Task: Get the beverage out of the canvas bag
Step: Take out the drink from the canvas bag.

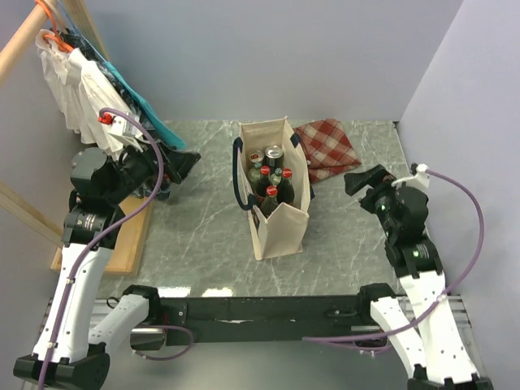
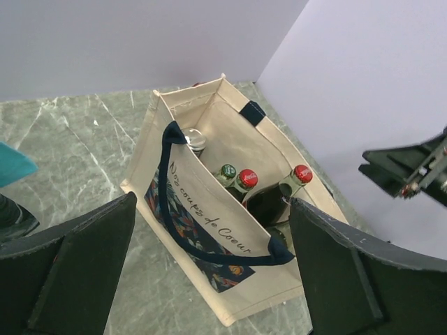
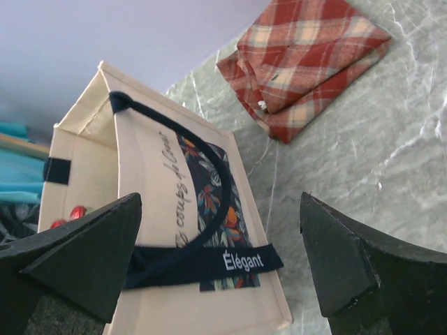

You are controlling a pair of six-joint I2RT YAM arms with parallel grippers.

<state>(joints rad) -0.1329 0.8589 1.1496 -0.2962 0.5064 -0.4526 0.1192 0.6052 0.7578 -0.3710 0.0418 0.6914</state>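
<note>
**Marbled table, pale walls: one packed tote, two idle grippers**

Setting: grey-green marbled table enclosed by plain pale lilac walls. Light and teal garments hang on a wooden rail at the far left. A wooden board lies at the table's left edge under the left arm.

Item 1: canvas bag. Cream, boxy, standing upright near the middle of the table, mouth open to the overhead camera. Navy loop handles droop down both long sides. A dark floral print with script lettering shows on the long side facing each wrist camera.

Item 2: contents, all inside the bag. Dark glass bottles stand packed together, several with red caps and at least one with a green cap. A can with a silver top sits at the far end. None has been lifted out.

Item 3: red checked cloth. Folded flat on the table beyond the bag's far right corner, near it but apart.

Item 4: left gripper. To the bag's left, aimed at it, fingers spread wide, nothing between them.

Item 5: right gripper. To the bag's right, fingers likewise fully apart, holding nothing, clear of the bag.
</note>
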